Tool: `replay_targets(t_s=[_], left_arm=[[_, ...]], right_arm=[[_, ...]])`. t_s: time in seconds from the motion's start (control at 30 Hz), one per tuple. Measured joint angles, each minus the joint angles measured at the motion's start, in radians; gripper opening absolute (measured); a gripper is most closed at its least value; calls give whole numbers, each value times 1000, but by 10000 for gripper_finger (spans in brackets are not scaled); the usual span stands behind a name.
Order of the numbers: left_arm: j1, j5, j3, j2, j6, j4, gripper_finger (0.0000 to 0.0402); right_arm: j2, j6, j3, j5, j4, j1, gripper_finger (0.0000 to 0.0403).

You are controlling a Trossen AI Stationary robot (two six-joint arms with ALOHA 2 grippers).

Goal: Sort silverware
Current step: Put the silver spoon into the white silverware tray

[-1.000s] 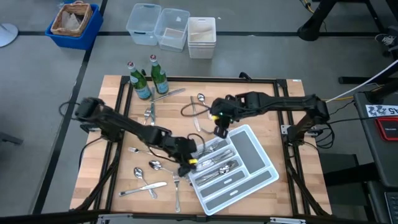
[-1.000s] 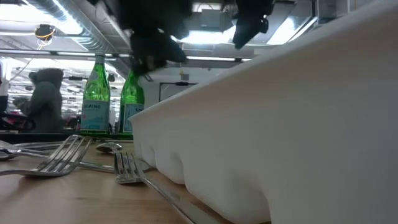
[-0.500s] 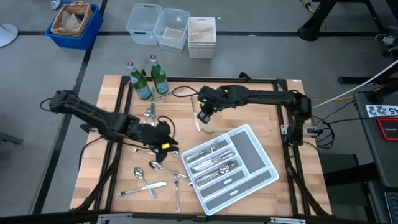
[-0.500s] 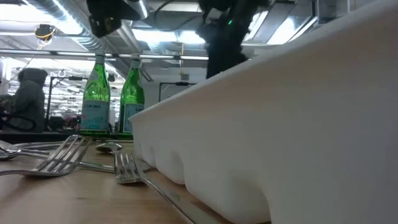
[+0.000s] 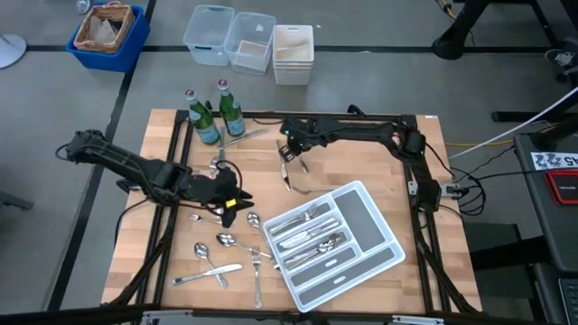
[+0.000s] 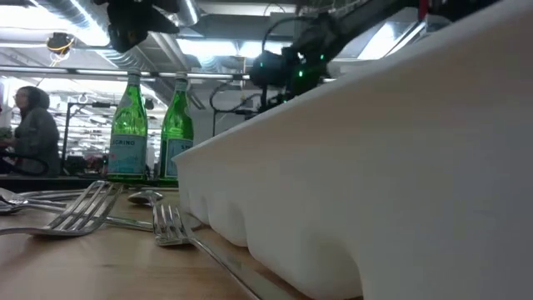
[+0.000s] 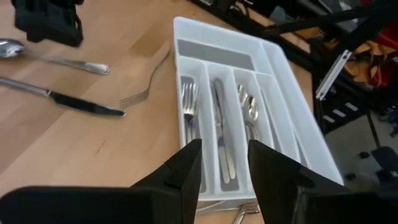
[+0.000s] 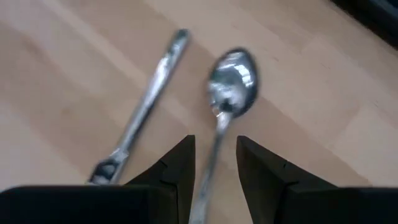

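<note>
The white divided tray [image 5: 366, 236] lies at the table's near right, with forks, knives and spoons in its slots [image 7: 219, 118]. More silverware lies loose on the wood: spoons [image 5: 226, 240], a knife [image 5: 208, 275] and forks [image 5: 256, 271] left of the tray. My left gripper [image 5: 237, 204] hangs open left of the tray, with nothing between its fingers [image 7: 224, 152]. My right gripper [image 5: 289, 153] is open near the table's far middle. It points down over a spoon [image 8: 231, 84] whose handle runs between the two fingers; no contact shows. Another piece of silverware [image 8: 143, 115] lies beside that spoon.
Two green glass bottles [image 5: 203, 117] [image 5: 230, 110] stand at the table's far left, with silverware [image 5: 217, 167] near them. Clear and white bins [image 5: 248, 41] and a blue basket [image 5: 107, 34] sit beyond the far edge. A person [image 6: 29, 125] shows in the room behind.
My left gripper has drawn back from the tray's left end toward the table's left edge and risen. My right gripper has swung from above the tray's far corner toward the far edge, rolled, and come down over the spoon.
</note>
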State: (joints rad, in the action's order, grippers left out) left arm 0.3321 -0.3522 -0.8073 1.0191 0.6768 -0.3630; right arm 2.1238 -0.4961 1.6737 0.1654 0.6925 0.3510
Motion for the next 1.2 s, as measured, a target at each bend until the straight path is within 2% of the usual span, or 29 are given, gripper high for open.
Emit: replay_targets(t_s=[0.13,0.37,1.2], left_arm=[[0,-13,17,0,36,-4,120],[0,-48,17,0,54,-3,121],[0,-76,17,0,53,0,120]], right_arm=[[32,-1,0,-8,-4,36,120],[79,-1,0,-111,-14,56,120],[82,-42,0,-69,-37,55,120]])
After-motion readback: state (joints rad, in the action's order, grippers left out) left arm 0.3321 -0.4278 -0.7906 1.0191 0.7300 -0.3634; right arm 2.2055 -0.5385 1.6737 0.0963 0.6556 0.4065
